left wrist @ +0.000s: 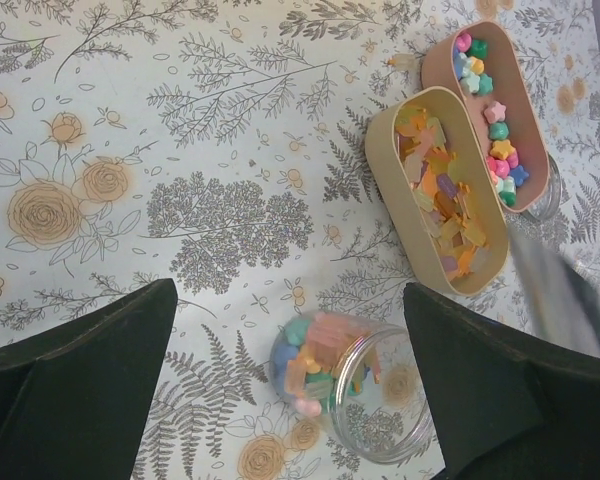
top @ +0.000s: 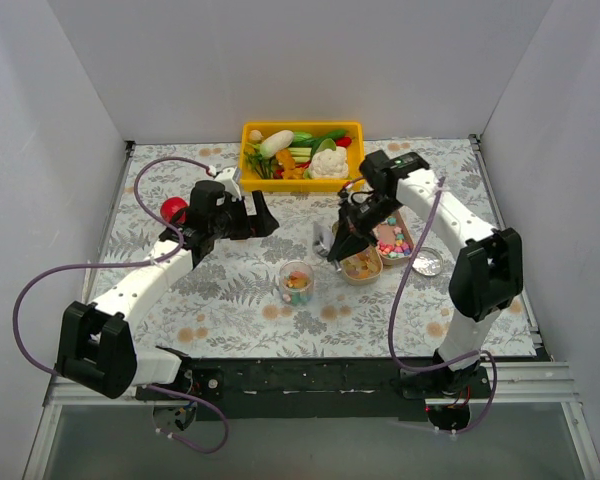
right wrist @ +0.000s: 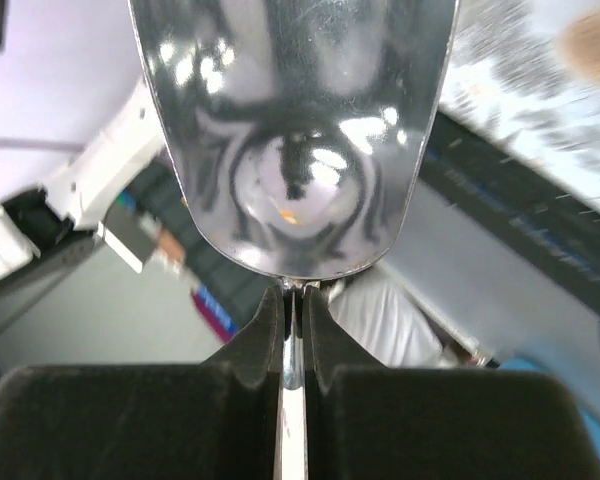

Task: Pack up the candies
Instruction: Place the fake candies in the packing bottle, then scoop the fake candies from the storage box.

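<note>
The left end effector [left wrist: 290, 288] hangs wide open above the worktop [left wrist: 130, 120]. Some candies [left wrist: 310, 355] sit in a clear jar [left wrist: 385, 425] on the worktop, and more fill two oval trays [left wrist: 385, 145] well to the right of its fingertips. The right end effector [right wrist: 293, 300] is clamped on the handle of a metal scoop [right wrist: 295, 130].

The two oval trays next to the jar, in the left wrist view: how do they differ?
The cream tray has pale beige walls; the pink tray has salmon walls. The cream tray holds flat orange-tan candies; the pink tray holds pastel star candies. The cream tray lies nearer the jar than the pink tray. Both are oval, open, side by side.
</note>
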You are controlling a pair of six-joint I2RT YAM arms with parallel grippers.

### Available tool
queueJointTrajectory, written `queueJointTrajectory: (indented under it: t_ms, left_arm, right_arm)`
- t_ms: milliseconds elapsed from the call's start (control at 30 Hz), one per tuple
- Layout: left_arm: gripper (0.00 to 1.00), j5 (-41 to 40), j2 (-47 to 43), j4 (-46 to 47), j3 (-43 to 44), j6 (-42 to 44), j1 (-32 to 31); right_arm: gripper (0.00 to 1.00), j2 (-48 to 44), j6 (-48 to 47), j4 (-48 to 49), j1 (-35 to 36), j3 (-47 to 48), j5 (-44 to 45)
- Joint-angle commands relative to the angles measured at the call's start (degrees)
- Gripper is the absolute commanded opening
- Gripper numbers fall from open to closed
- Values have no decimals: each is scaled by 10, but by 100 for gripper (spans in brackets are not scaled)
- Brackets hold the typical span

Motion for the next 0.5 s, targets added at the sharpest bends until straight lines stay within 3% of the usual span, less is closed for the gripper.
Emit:
queueJointTrajectory:
  t_ms: [0,167,467]
  left_arm:
    - [98,3,3,-4,33,12,-1]
    - [98,7,21,-14,56,18,-1]
    - [98,32,51,-20,74,19,-1]
  right_arm:
    - [1,-57,-45,-7,-65,-21,105]
    - [1,-77,-87,-8,-71,-98,246]
    - [1,-68,-84,-8,-69,-101,458]
